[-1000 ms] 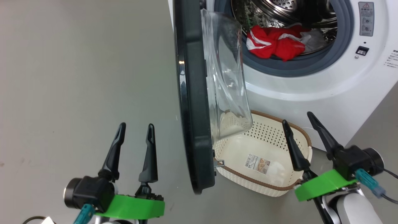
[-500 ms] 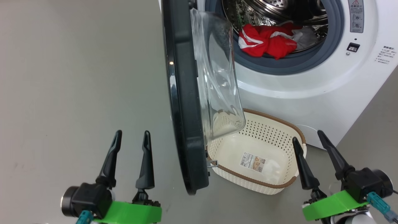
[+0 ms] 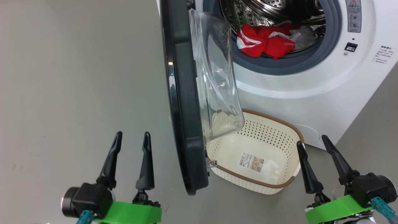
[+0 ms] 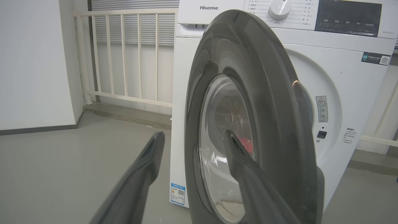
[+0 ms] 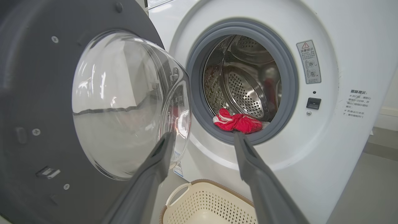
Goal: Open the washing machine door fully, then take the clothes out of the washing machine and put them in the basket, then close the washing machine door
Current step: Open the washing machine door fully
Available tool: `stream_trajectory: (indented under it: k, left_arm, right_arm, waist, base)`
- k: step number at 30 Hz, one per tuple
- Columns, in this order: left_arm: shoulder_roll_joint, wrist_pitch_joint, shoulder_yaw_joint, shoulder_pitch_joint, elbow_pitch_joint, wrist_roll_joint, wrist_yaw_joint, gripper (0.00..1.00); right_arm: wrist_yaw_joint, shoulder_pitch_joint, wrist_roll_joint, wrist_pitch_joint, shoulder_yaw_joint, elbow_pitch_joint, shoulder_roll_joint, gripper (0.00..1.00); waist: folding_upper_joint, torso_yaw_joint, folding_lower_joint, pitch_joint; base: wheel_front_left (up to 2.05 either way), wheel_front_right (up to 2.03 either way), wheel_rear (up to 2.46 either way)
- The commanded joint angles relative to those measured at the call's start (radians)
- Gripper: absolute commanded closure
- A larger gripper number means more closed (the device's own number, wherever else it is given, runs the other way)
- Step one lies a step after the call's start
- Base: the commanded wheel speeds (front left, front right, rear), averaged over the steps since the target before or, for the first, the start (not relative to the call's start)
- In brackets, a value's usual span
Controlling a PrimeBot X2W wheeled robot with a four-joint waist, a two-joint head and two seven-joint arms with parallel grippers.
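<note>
Red-white clothes (image 3: 267,42) bunched at drum's front — untouched.

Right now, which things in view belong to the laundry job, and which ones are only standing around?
For the job:
- washing machine door, standing open
- clothes, red, in the drum
- washing machine
- basket, no clothes in it, on the floor below the opening

Only standing around:
- white railing behind the machine
- warning label on the machine's front

Beyond my jaws I see a glossy black door (image 3: 183,124), shiny perforated steel drum (image 5: 245,93), soft red cloth (image 3: 264,42), matt cream plastic basket (image 3: 270,137).
</note>
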Motion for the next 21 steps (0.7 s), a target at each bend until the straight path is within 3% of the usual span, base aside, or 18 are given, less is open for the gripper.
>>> stream_trajectory:
  k: [1, 2, 3, 14, 21]
  left_arm:
    - [0.011, -0.005, 0.030, -0.006, -0.020, -0.001, -0.001, 0.16]
    - [0.011, -0.005, 0.029, -0.007, -0.022, 0.001, -0.001, 0.78]
    - [0.011, -0.005, 0.028, -0.009, -0.025, 0.003, -0.001, 1.00]
    - [0.011, -0.005, -0.015, -0.050, -0.158, 0.038, -0.007, 1.00]
    - [0.011, 0.002, -0.094, -0.070, -0.273, 0.066, -0.029, 1.00]
  right_arm:
    - [0.006, -0.015, 0.013, -0.008, 0.015, -0.030, -0.001, 0.00]
    - [0.006, -0.015, 0.015, -0.008, 0.015, -0.031, -0.001, 0.00]
    - [0.006, -0.015, 0.017, -0.008, 0.015, -0.031, -0.001, 0.00]
    - [0.006, -0.017, 0.036, -0.008, 0.012, -0.029, -0.001, 0.00]
    - [0.006, -0.014, 0.044, -0.008, 0.008, -0.025, -0.001, 0.00]
  waist:
    - [0.0000, 0.000, 0.0000, -0.001]
    - [0.0000, 0.000, 0.0000, 0.000]
    - [0.0000, 0.001, 0.0000, 0.000]
    - [0.0000, -0.006, 0.0000, 0.000]
    - [0.0000, -0.013, 0.0000, -0.006]
  base:
    - [0.00, 0.00, 0.00]
    - [0.00, 0.00, 0.00]
    - [0.00, 0.00, 0.00]
    - [0.00, 0.00, 0.00]
    - [0.00, 0.00, 0.00]
